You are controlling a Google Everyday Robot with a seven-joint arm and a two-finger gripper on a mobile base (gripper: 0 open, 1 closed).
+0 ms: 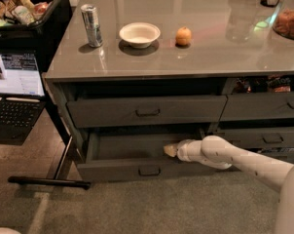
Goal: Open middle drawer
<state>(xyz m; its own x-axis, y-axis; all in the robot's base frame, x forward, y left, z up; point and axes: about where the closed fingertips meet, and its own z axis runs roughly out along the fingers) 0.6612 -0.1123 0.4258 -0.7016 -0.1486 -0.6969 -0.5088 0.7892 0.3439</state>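
The middle drawer (113,171) is the wide dark grey one under the top drawer. It stands pulled partway out, and its plain grey interior (137,145) shows. Its small loop handle (149,170) sits at the centre of the front. My gripper (170,150), a tan tip on the white arm (244,165), reaches in from the right. It sits at the drawer's upper edge, just right of and above the handle, over the open interior.
The taller top drawer (103,112) is above, and narrower drawers (268,139) are to the right. On the counter (210,52) stand a can (92,25), a bowl (139,34) and an orange (183,35). A laptop (15,82) and a black stand foot (49,182) are at the left.
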